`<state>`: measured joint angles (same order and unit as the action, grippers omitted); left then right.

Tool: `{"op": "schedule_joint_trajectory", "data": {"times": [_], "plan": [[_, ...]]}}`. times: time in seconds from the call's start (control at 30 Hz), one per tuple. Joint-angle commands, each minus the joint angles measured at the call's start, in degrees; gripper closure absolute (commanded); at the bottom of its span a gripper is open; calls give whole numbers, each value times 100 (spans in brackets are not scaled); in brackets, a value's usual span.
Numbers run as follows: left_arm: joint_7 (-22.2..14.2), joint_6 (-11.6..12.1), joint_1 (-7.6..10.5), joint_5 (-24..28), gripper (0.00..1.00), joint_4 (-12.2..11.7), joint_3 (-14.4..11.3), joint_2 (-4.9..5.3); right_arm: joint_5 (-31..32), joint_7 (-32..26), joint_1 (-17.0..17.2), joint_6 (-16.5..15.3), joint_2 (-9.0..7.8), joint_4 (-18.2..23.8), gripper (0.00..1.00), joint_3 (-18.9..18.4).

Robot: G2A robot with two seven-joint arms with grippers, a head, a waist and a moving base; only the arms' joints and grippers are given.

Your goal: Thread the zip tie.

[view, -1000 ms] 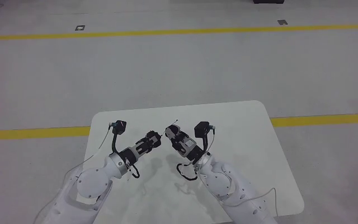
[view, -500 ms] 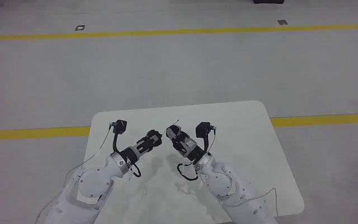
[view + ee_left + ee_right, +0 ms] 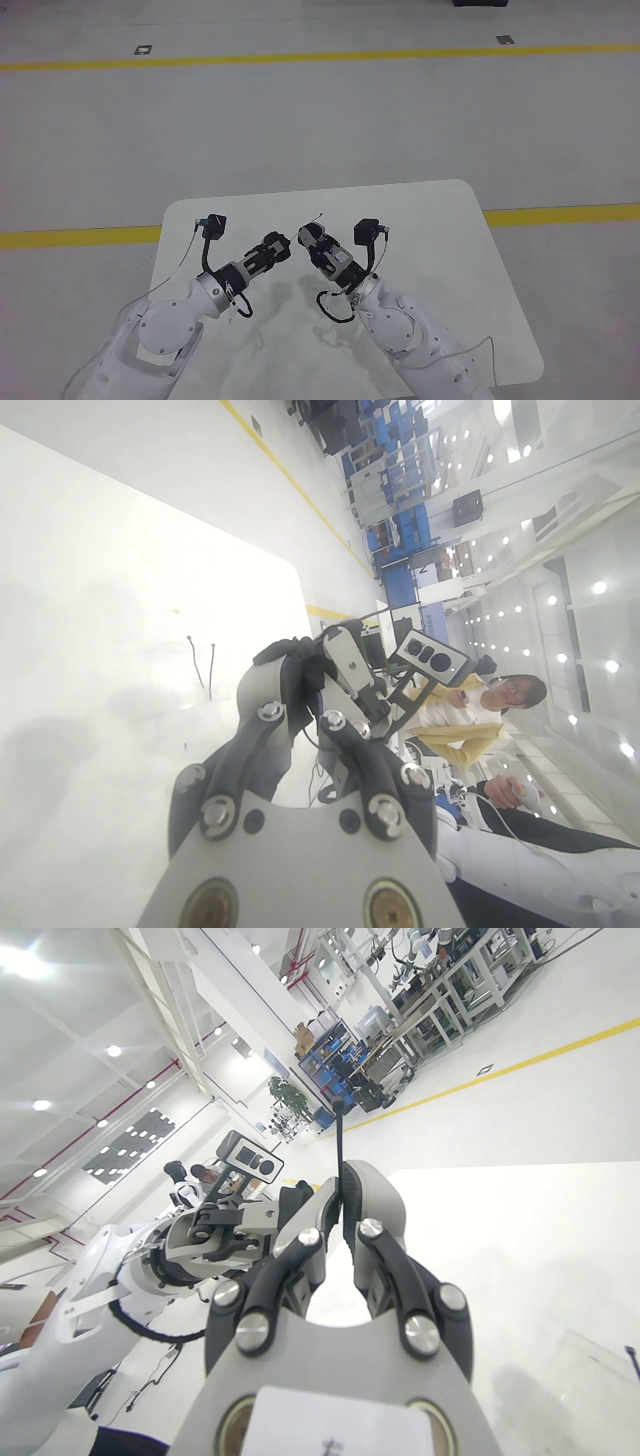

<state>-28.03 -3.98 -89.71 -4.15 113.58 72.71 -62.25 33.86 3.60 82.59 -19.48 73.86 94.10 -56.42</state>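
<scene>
Right tool (image 3: pixel 342 1188) is clamping the zip tie (image 3: pixel 339 1138) right now, squeezed down narrow around the black strap. A long stretch of that strap is poking out past the tips, running straight away from the tool with its small head at the far end, up off the surface (image 3: pixel 440 215). I'm holding my left tool (image 3: pixel 276 247) just beside the right one, nearly tip to tip, above the middle of the surface. Honestly I can't tell whether that one is gripping anything. From above, the tie's free end is sticking out on the far side of my right tool, angling away from the left one. Two more ties (image 3: pixel 202 665) are lying side by side on a clear sheet (image 3: pixel 220 680) on the surface.
</scene>
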Motion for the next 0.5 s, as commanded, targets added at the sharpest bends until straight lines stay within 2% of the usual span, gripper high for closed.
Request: {"op": "schedule_joint_trajectory", "data": {"times": [0.0, 0.3, 0.47], "plan": [[-7, 2, 1, 16, 100, 3, -2, 2, -31, 7, -9, 0, -9, 4, 100, 15], [6, 45, -3, 139, 100, 17, 13, 11, -131, -9, -46, 0, -50, -68, 100, 82], [-2, 66, -1, 174, 100, 8, 14, 18, -420, 21, -78, 0, -58, -109, 100, 132]]}}
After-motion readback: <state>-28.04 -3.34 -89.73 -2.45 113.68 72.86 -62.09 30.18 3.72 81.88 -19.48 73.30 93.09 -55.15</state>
